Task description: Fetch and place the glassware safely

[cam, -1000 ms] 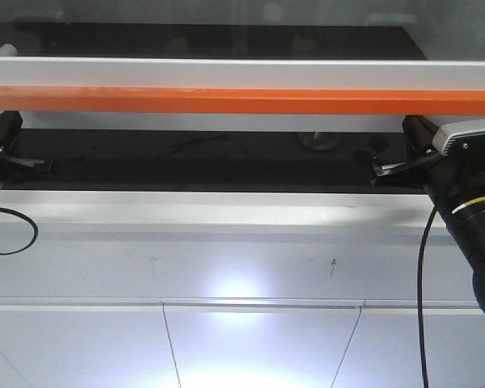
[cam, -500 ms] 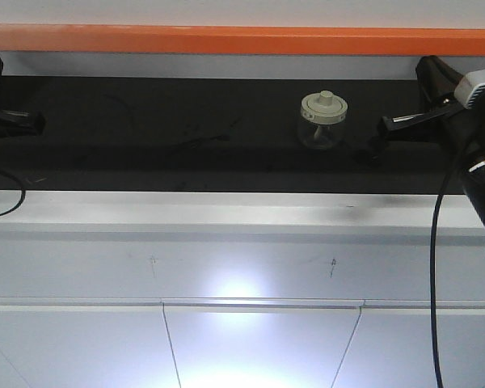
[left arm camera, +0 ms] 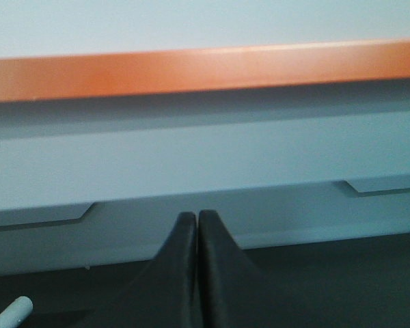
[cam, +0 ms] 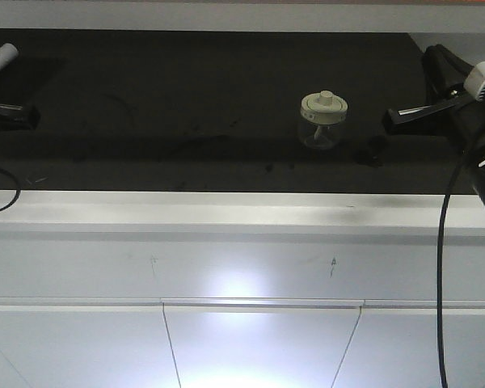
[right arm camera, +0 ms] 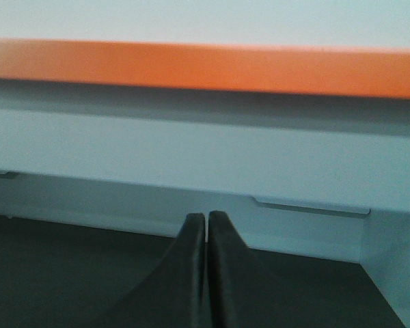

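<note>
The glassware (cam: 322, 120), a small clear glass jar with a cream-white round lid and a knob, stands upright on the black countertop (cam: 186, 113), right of the middle. My right gripper (cam: 390, 120) is to the jar's right, apart from it, jaws shut and empty; it also shows in the right wrist view (right arm camera: 206, 220). My left gripper (cam: 28, 117) is at the far left edge, shut and empty; it also shows in the left wrist view (left arm camera: 197, 219). The jar is out of both wrist views.
A white counter front (cam: 242, 242) with drawer seams runs below the black top. An orange strip (left arm camera: 205, 68) and a pale wall lie ahead in both wrist views. A small dark object (cam: 375, 150) lies right of the jar. A white cylinder tip (left arm camera: 12, 312) shows at far left.
The front view has cleared: the orange bar rose up and out of frame, and the jar came fully into sight. Both grippers stay shut at the frame's sides.
</note>
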You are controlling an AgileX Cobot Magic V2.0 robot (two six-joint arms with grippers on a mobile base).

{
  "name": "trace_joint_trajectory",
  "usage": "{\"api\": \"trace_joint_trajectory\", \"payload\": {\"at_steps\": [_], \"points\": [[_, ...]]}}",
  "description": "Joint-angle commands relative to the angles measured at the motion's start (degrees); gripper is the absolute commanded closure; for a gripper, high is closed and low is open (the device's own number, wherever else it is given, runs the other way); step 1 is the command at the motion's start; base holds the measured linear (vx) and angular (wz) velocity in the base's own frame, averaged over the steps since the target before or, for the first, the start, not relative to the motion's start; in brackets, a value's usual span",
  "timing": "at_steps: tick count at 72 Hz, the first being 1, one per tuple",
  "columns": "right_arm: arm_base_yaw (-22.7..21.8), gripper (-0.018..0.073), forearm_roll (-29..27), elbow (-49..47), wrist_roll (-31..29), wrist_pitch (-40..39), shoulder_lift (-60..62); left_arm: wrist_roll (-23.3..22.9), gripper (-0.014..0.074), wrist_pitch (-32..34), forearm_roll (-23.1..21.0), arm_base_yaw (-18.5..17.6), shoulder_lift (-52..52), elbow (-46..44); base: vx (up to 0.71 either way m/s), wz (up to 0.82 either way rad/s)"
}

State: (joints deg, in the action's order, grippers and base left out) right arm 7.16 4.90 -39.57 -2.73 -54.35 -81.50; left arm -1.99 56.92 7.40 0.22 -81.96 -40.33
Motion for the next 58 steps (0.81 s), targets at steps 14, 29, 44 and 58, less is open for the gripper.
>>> {"api": "trace_joint_trajectory", "payload": {"at_steps": [14,29,44,58], "points": [[-0.1,0.056,0.5,-1.7,-0.1,-2.0,1.9,-0.7,0.0603,2.7,-0.4,0.0,2.3,-1.7,0.0,0.0],[-0.1,0.056,2.9,-1.7,0.4,1.9,1.9,-0.7,0.0603,-0.9,-0.3,0.0,2.3,-1.7,0.0,0.0],[-0.1,0.056,3.3,-1.7,4.1,8.9,1.9,-0.7,0.0603,-3.1,0.2,0.0,2.3,0.8,0.0,0.0],[-0.1,0.056,9.3,-1.7,9.3,12.8,1.5,-2.3,0.0603,-1.1,0.5,0.0,2.3,6.7,0.0,0.0]]}}
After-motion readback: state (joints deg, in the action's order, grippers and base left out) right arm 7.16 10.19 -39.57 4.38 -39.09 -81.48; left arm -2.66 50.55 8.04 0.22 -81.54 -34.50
